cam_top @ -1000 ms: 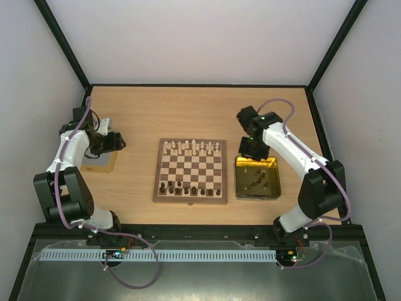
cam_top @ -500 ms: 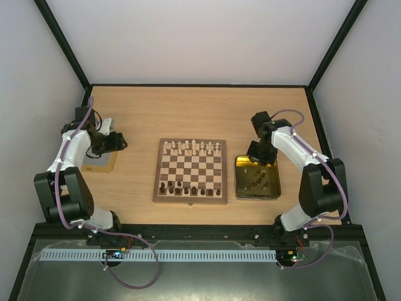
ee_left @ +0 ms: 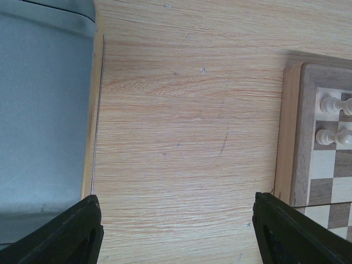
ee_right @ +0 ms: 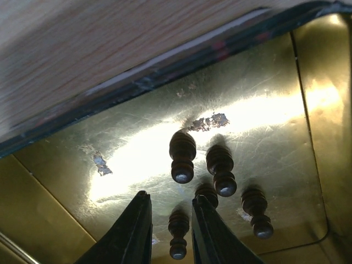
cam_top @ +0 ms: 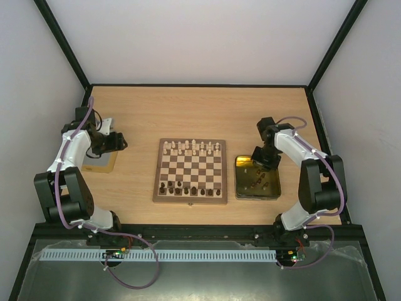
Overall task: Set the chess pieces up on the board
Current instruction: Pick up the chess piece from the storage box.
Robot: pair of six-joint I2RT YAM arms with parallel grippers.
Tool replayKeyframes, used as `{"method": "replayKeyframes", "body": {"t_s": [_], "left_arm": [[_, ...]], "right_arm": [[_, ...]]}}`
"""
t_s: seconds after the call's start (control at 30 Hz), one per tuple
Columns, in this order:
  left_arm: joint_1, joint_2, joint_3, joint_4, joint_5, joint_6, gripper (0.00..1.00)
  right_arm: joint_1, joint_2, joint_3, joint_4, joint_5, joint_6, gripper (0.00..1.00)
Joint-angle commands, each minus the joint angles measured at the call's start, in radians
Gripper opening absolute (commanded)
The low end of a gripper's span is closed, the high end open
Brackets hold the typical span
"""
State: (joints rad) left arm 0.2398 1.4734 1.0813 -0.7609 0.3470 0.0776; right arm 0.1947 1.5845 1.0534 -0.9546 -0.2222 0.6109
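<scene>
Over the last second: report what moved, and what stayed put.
The right arm swung rightward, carrying the right end effector along the far end of the gold tray. It now hangs, jaws slightly apart and empty, over the dark pieces lying there. Nothing was gripped or released. The left end effector, the board and its standing pieces stayed essentially as they were.

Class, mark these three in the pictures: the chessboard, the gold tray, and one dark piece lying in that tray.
chessboard (cam_top: 213,200), top view, its near brown border.
gold tray (ee_right: 264,104), right wrist view, bare shiny floor.
dark piece (ee_right: 182,157), right wrist view, its turned body.
</scene>
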Motion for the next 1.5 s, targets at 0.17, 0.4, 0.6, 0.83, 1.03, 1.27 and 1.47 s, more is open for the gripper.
{"method": "replayKeyframes", "body": {"t_s": [0.17, 0.4, 0.6, 0.83, 1.03, 1.27, 1.47], "left_arm": [[-0.002, 0.015, -0.004, -0.005, 0.000, -0.007, 0.75], [-0.002, 0.017, -0.002, -0.005, 0.000, -0.007, 0.75], [-0.002, 0.016, -0.003, -0.006, -0.004, -0.007, 0.75], [-0.002, 0.016, -0.003, -0.006, -0.005, -0.007, 0.75], [-0.003, 0.019, -0.002, -0.006, -0.001, -0.007, 0.75], [-0.002, 0.021, -0.004, -0.005, 0.004, -0.005, 0.75], [-0.004, 0.021, -0.002, -0.005, 0.006, -0.005, 0.75]], "right_arm": [[-0.011, 0.020, -0.035, 0.018, 0.010, -0.017, 0.19], [-0.019, 0.060, -0.032, 0.041, 0.024, -0.023, 0.19], [-0.027, 0.087, -0.035, 0.058, 0.033, -0.031, 0.17], [-0.029, 0.082, -0.033, 0.052, 0.040, -0.032, 0.07], [-0.030, 0.053, -0.028, 0.028, 0.051, -0.036, 0.05], [0.036, 0.012, 0.006, -0.016, 0.074, -0.026, 0.05], [0.231, 0.019, 0.145, -0.101, 0.122, 0.019, 0.05]]}}
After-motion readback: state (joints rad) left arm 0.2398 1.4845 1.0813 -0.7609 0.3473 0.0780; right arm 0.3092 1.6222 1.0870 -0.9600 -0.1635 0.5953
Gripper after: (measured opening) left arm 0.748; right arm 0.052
